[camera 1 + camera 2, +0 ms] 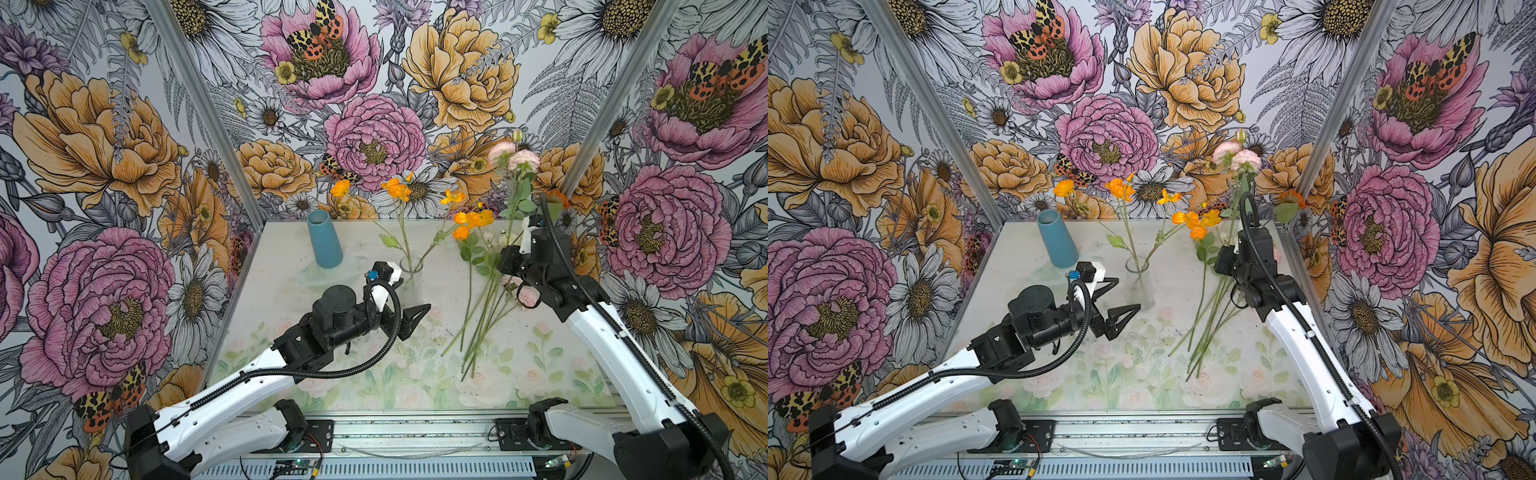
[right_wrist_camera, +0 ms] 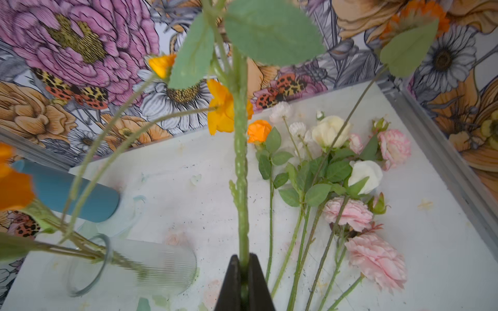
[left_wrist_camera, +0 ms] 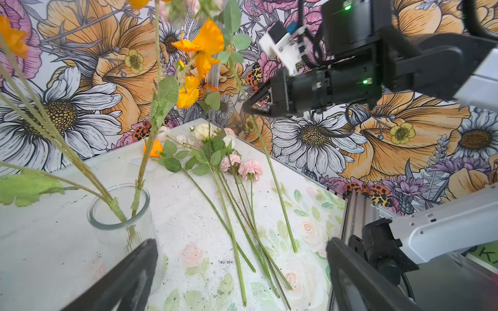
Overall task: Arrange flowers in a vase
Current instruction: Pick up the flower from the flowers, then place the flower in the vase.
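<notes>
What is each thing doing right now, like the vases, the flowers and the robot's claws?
Glass vase: upright, holding orange flowers.
Blue vase: upright, no flowers inside.
Loose flowers: lying flat on table.
Lifted flower: upright, pinched by stem.
Left gripper: open, empty.
Right gripper: shut on lifted flower.

I have free worktop (image 1: 353, 374) across the near middle. The glass vase (image 1: 412, 286) stands mid-worktop, its orange stems (image 1: 397, 190) splaying wide over the mouth and crowding any drop from above. The blue vase (image 1: 324, 241) blocks the far left. Loose flowers (image 1: 478, 328) lie fanned just right of the glass vase, leaving a narrow lane between. A pink-headed stem (image 1: 524, 159), held upright, rises over that pile.
</notes>
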Motion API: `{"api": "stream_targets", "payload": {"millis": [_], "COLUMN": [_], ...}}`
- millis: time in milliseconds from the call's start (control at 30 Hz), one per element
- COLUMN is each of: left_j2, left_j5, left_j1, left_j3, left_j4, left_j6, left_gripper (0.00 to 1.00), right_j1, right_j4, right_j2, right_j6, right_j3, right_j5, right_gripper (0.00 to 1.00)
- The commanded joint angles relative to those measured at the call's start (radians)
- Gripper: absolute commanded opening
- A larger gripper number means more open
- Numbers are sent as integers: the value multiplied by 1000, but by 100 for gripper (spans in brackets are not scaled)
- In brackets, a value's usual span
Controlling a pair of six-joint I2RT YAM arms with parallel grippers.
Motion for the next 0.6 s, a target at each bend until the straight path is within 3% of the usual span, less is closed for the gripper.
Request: {"api": "stream_targets", "payload": {"millis": [0, 167, 300, 400, 567], "left_j2": [-17, -12, -15, -33, -64], "left_j5": [-44, -20, 216, 338, 318], "left_j1": [14, 78, 233, 298, 337], "left_j3": [42, 120, 135, 122, 114], "left_j4": [-81, -230, -238, -217, -268], "left_j6": [12, -38, -200, -276, -346], "left_gripper": [99, 99, 99, 99, 99], "right_j1": [16, 101, 194, 246, 332], "right_j4": [11, 63, 168, 245, 425], "right_j2": [-82, -133, -154, -142, -111], "right_j6": [-23, -82, -134, -181, -253], "right_j3": [36, 114, 176, 212, 196], "right_j5": [78, 42, -38, -117, -154], "right_gripper": [0, 0, 0, 0, 0]}}
